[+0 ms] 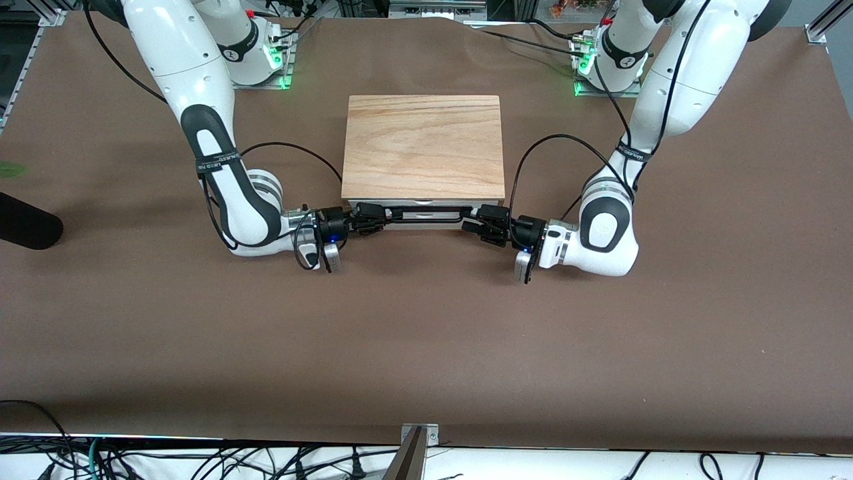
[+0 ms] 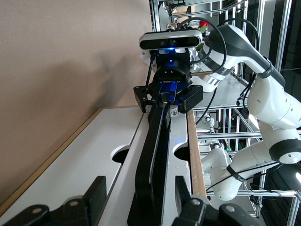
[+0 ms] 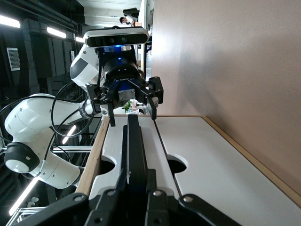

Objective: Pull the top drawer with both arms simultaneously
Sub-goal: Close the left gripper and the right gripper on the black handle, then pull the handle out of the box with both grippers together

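Light wood-grain cabinet [image 1: 422,147] sits mid-table, its shallow white-fronted top drawer [image 1: 421,202] barely out, if at all. Right gripper [image 1: 368,217] is pinched tight on the wide black wire bar handle [image 1: 424,216]; left gripper [image 1: 485,223] straddles its other end, fingers apart. The pull itself remains.

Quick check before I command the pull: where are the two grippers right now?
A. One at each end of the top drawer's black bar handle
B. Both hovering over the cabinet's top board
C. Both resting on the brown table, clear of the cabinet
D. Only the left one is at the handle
A: the right gripper and the left gripper sit at the two ends of the black bar handle on the top drawer.
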